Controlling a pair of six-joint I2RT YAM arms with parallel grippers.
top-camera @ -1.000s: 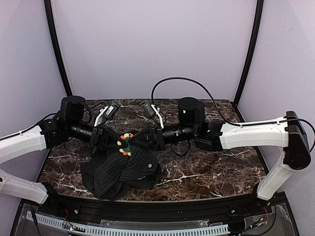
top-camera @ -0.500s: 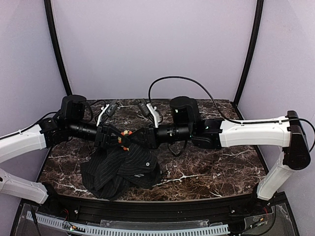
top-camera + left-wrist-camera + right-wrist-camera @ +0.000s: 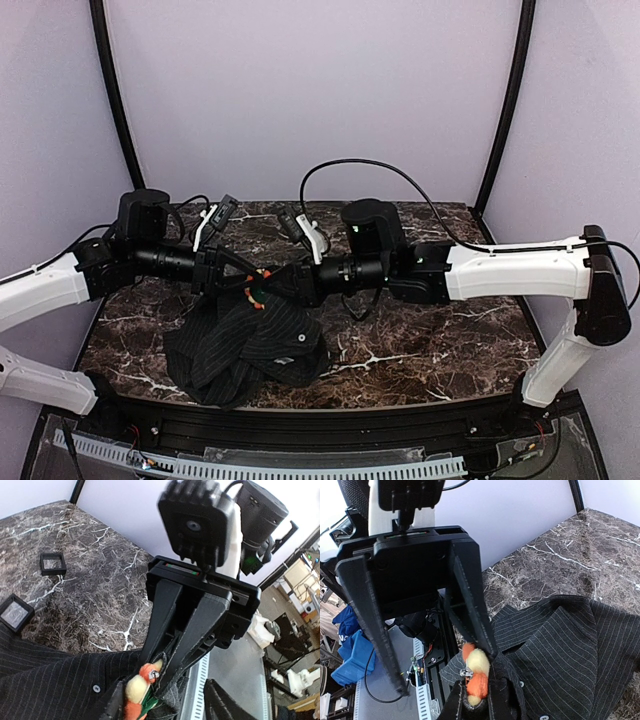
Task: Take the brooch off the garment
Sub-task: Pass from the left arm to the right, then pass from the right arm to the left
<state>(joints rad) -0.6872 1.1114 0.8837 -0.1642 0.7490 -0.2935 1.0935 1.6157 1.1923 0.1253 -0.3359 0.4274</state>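
The brooch (image 3: 258, 290), orange and cream petals with green, is still pinned to the black pinstriped garment (image 3: 250, 340), which hangs bunched from it onto the marble table (image 3: 420, 340). My right gripper (image 3: 285, 285) is shut on the brooch and the cloth fold round it. In the right wrist view the brooch (image 3: 477, 672) sits between my own fingers (image 3: 455, 705). My left gripper (image 3: 238, 282) faces it and is open. Its jaws stand wide apart, with one finger (image 3: 472, 610) touching the brooch. In the left wrist view the brooch (image 3: 140, 690) lies at the right gripper's closed tips.
Two small black square boxes (image 3: 52, 563) (image 3: 15, 612) lie on the marble beyond the garment in the left wrist view. The table's near edge with its black rail and slotted cable channel (image 3: 330, 465) lies just below the garment.
The right gripper has closed in on the left, which has risen slightly. The right wrist has shifted left. The brooch, seen face up earlier, now shows edge-on between the fingertips.
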